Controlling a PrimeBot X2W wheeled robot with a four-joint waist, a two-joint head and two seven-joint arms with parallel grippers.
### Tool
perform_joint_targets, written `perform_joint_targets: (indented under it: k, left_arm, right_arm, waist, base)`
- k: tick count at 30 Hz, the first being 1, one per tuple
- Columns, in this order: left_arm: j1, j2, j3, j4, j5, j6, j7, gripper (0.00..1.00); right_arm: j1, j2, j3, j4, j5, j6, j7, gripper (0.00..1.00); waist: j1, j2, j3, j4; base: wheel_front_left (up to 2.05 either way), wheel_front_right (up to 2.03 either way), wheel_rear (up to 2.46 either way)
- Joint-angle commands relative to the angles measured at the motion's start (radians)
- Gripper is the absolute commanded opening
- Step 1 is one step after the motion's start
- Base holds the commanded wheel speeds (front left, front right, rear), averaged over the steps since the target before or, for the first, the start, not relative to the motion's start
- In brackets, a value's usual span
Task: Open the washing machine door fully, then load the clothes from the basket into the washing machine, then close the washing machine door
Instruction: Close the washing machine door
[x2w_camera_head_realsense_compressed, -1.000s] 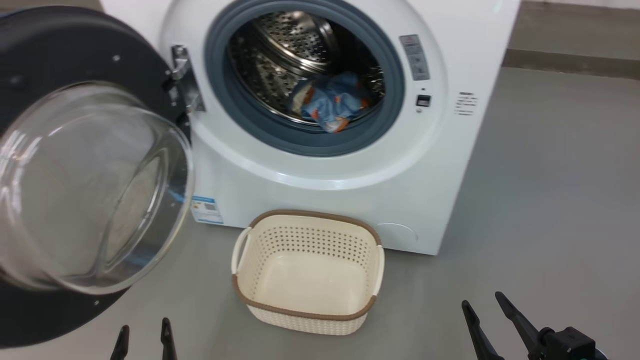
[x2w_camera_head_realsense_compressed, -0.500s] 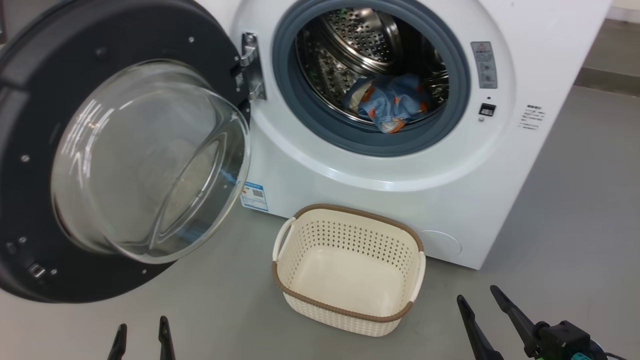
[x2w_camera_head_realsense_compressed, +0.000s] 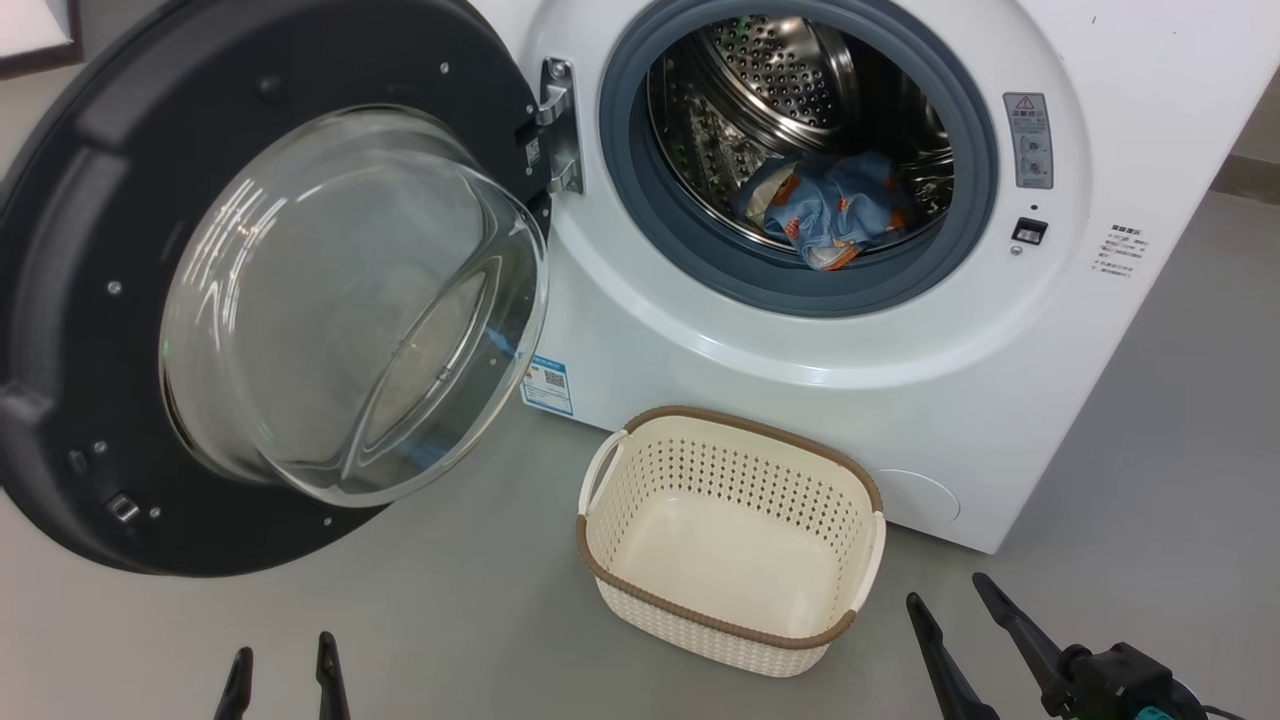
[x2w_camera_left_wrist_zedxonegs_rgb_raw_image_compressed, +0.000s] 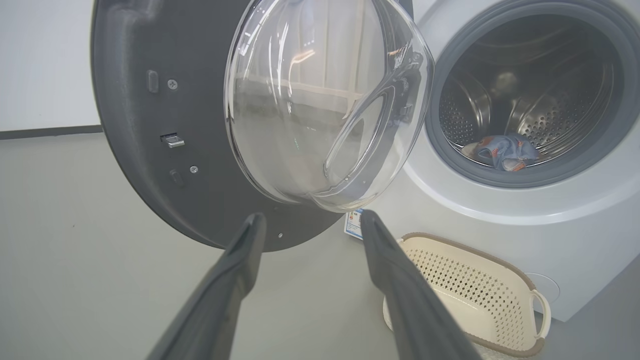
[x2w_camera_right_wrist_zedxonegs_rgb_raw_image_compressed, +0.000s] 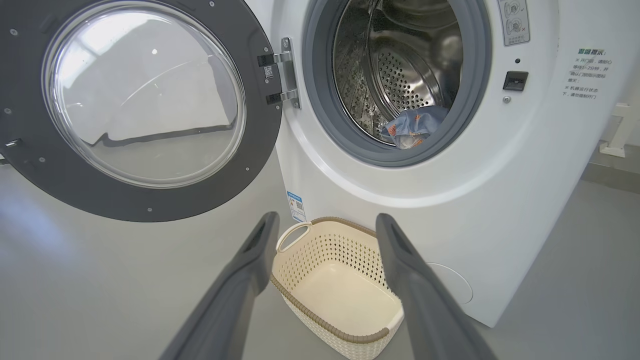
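The washing machine stands with its door swung wide open to the left on its hinge. The light blue clothes lie at the bottom of the steel drum, and they also show in the wrist views. The cream basket sits on the floor in front of the machine with nothing in it. My left gripper is open at the bottom left, near the door's lower edge. My right gripper is open at the bottom right, right of the basket. Both hold nothing.
Grey floor stretches around the machine and the basket. The open door juts out over the floor on the left. A white wall with a dark skirting runs behind the door.
The whole head view has shifted, so the camera has turned left: machine, door and basket sit further right in the picture. Both grippers stay open but have moved a little.
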Motion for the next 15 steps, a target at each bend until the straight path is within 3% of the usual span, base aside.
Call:
perform_joint_targets:
  k: [1, 15]
  left_arm:
    - [-0.013, 0.007, 0.032, -0.03, -0.005, 0.007, -0.006, 1.0]
    - [-0.015, 0.007, 0.037, -0.03, -0.01, 0.008, -0.006, 1.0]
  right_arm:
    - [-0.04, -0.016, 0.018, -0.023, -0.004, 0.001, -0.005, 1.0]
    - [-0.049, -0.017, 0.028, -0.02, -0.006, 0.001, -0.005, 1.0]
  waist:
    - [0.0, 0.0, 0.002, 0.005]
    - [0.0, 0.0, 0.009, 0.023]
  base:
    - [0.0, 0.0, 0.0]
    - [0.0, 0.0, 0.0]
